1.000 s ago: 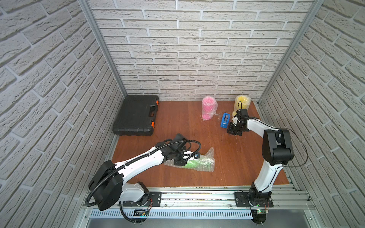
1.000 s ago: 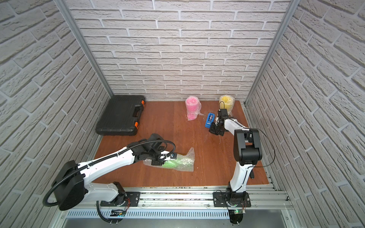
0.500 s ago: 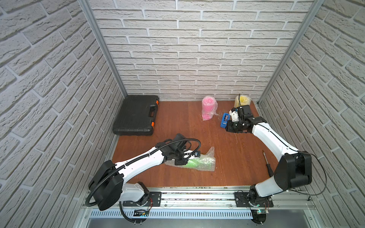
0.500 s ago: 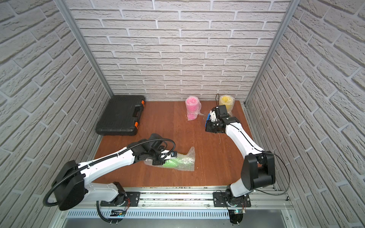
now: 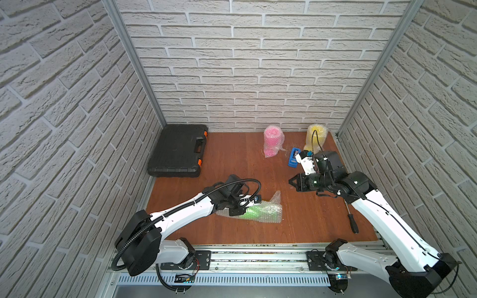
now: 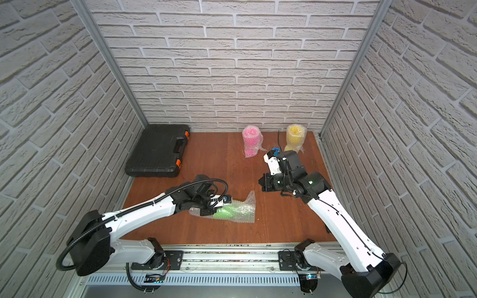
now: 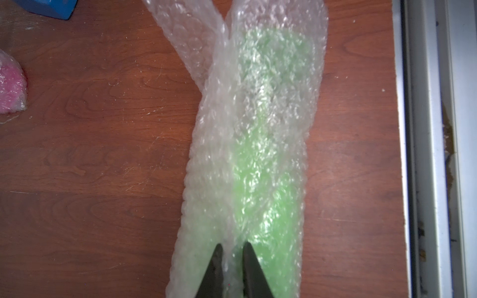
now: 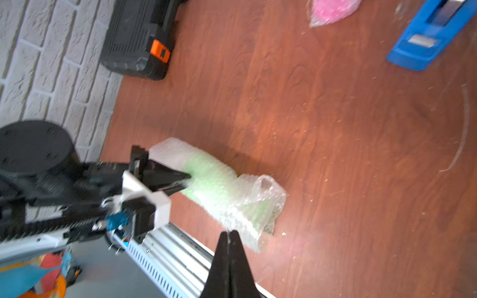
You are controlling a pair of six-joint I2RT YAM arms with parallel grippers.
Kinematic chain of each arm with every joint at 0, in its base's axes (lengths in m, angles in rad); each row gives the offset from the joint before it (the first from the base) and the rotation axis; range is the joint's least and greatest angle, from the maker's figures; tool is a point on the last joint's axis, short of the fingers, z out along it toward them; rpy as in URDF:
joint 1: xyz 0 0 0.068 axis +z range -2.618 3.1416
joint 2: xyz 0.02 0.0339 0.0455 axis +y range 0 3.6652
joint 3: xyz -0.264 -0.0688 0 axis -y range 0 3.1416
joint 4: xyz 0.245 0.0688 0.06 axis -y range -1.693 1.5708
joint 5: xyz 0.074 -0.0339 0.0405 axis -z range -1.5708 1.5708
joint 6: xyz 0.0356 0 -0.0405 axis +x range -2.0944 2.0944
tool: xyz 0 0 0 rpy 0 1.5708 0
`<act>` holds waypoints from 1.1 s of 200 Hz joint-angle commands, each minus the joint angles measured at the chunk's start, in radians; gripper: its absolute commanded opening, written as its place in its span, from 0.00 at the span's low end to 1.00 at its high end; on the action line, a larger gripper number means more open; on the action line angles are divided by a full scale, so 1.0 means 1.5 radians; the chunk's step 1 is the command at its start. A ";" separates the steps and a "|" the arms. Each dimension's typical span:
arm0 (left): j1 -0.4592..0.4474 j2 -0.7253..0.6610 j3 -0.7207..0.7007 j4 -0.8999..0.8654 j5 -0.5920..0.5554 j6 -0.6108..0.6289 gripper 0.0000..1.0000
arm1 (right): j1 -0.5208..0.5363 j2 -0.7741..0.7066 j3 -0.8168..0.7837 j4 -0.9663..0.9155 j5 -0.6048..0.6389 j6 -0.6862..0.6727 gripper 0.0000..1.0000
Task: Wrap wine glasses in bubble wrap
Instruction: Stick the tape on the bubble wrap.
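A neon green wine glass rolled in bubble wrap [image 5: 254, 211] [image 6: 232, 210] lies on its side near the table's front. My left gripper [image 7: 230, 247] [image 5: 238, 207] is slightly open by a fold of that bubble wrap [image 7: 258, 154] at one end of the roll. My right gripper [image 8: 228, 232] [image 5: 290, 180] [image 6: 260, 180] is shut. It hangs above the table, right of the roll and apart from it, pointing toward it. A pink wrapped glass [image 5: 272, 140] [image 6: 251, 140] and a yellow one [image 5: 316, 134] [image 6: 295, 136] stand upright at the back.
A blue tape dispenser [image 5: 293, 157] [image 8: 433, 38] sits behind the right wrist, between the two standing bundles. A black tool case [image 5: 180, 151] lies at the back left. A screwdriver [image 5: 352, 219] lies near the right front edge. Brick walls close in three sides.
The right arm has swung away from the tape dispenser and come forward and left, its gripper now over mid table facing the green roll. The left arm and the roll have not moved.
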 commanded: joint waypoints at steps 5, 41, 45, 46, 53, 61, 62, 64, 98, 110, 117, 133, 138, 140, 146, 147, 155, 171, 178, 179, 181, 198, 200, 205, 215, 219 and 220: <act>0.005 0.007 -0.028 -0.024 0.006 -0.010 0.15 | 0.083 -0.033 -0.055 0.023 -0.029 0.105 0.03; 0.010 0.011 -0.029 -0.023 0.013 -0.011 0.15 | 0.207 -0.035 -0.124 0.092 0.008 0.185 0.03; 0.011 0.010 -0.029 -0.023 0.014 -0.011 0.15 | 0.217 -0.031 -0.133 0.105 0.010 0.192 0.03; 0.011 0.010 -0.029 -0.024 0.014 -0.011 0.15 | 0.220 -0.030 -0.135 0.109 0.011 0.194 0.03; 0.012 0.010 -0.028 -0.025 0.015 -0.011 0.15 | 0.239 -0.022 -0.151 0.134 0.020 0.208 0.03; 0.012 0.008 -0.029 -0.025 0.017 -0.010 0.15 | 0.257 -0.011 -0.166 0.163 0.030 0.222 0.03; 0.012 0.008 -0.028 -0.026 0.017 -0.010 0.15 | 0.259 -0.009 -0.168 0.167 0.031 0.223 0.03; 0.013 0.008 -0.027 -0.026 0.017 -0.010 0.15 | 0.264 -0.006 -0.171 0.176 0.033 0.225 0.03; 0.014 0.001 -0.030 -0.025 0.026 -0.010 0.15 | 0.303 0.055 -0.191 0.273 0.100 0.230 0.03; 0.015 -0.002 -0.032 -0.022 0.028 -0.011 0.15 | 0.304 0.074 -0.199 0.311 0.106 0.235 0.03; 0.015 -0.004 -0.033 -0.020 0.029 -0.012 0.15 | 0.304 0.082 -0.202 0.324 0.120 0.236 0.03; 0.015 -0.006 -0.037 -0.015 0.031 -0.011 0.15 | 0.304 0.097 -0.212 0.348 0.149 0.235 0.03; 0.015 -0.006 -0.036 -0.015 0.031 -0.011 0.15 | 0.305 0.100 -0.215 0.351 0.158 0.233 0.03; 0.015 -0.007 -0.036 -0.016 0.031 -0.011 0.15 | 0.304 0.101 -0.216 0.354 0.160 0.233 0.03; 0.015 -0.007 -0.037 -0.016 0.033 -0.010 0.15 | 0.305 0.102 -0.222 0.360 0.170 0.232 0.03; 0.015 -0.007 -0.037 -0.016 0.033 -0.010 0.15 | 0.305 0.103 -0.222 0.360 0.171 0.232 0.02; 0.014 -0.007 -0.036 -0.016 0.035 -0.009 0.15 | 0.305 0.104 -0.229 0.366 0.185 0.232 0.03; 0.015 -0.008 -0.036 -0.015 0.036 -0.008 0.15 | 0.305 0.106 -0.247 0.393 0.194 0.232 0.03; 0.015 -0.008 -0.035 -0.015 0.037 -0.007 0.15 | 0.305 0.109 -0.253 0.404 0.196 0.231 0.03; 0.015 -0.008 -0.035 -0.015 0.038 -0.007 0.15 | 0.305 0.109 -0.254 0.405 0.196 0.231 0.03; 0.015 -0.008 -0.035 -0.015 0.038 -0.007 0.15 | 0.305 0.110 -0.255 0.408 0.197 0.231 0.03; 0.015 -0.008 -0.036 -0.014 0.042 -0.007 0.15 | 0.305 0.111 -0.271 0.419 0.222 0.226 0.03; 0.014 -0.008 -0.036 -0.013 0.042 -0.007 0.15 | 0.305 0.111 -0.273 0.420 0.225 0.225 0.03; 0.015 -0.007 -0.037 -0.013 0.044 -0.007 0.15 | 0.304 0.112 -0.277 0.425 0.236 0.221 0.03; 0.014 -0.006 -0.035 -0.014 0.049 -0.007 0.15 | 0.305 0.114 -0.284 0.435 0.255 0.214 0.03; 0.015 -0.006 -0.035 -0.014 0.049 -0.007 0.15 | 0.305 0.116 -0.287 0.439 0.263 0.211 0.03; 0.015 -0.006 -0.036 -0.014 0.049 -0.007 0.15 | 0.304 0.116 -0.287 0.440 0.266 0.210 0.03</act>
